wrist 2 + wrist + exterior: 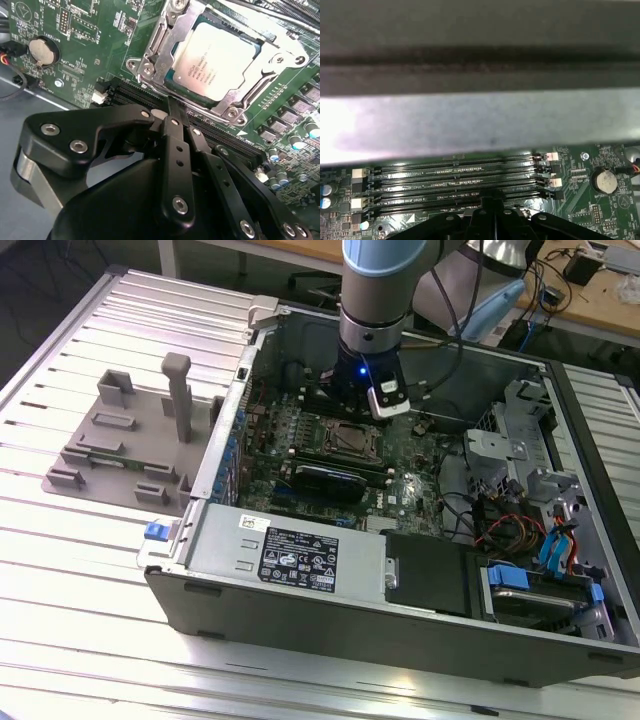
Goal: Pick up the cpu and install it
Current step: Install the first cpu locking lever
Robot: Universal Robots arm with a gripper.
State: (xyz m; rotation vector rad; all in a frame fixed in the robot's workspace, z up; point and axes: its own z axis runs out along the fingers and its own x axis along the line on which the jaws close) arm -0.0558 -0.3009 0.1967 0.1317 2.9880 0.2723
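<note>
1. An open computer case [300, 560] lay on its side on a ribbed metal counter [80, 570], so the green motherboard [420, 475] faced upward within the arm's reach.
2. The cpu [216, 64], a flat square chip with a matte silver top, sat inside its metal socket frame [150, 60], seemingly already seated.
3. The tool [174, 107] hung just beside the socket, over the black memory slots [455, 180]. Its black, bolted fingers [176, 150] looked pressed together, gripping nothing.
4. A grey plastic fixture tray [120, 440] with an upright post rested on the counter toward the exterior view's left.
</note>
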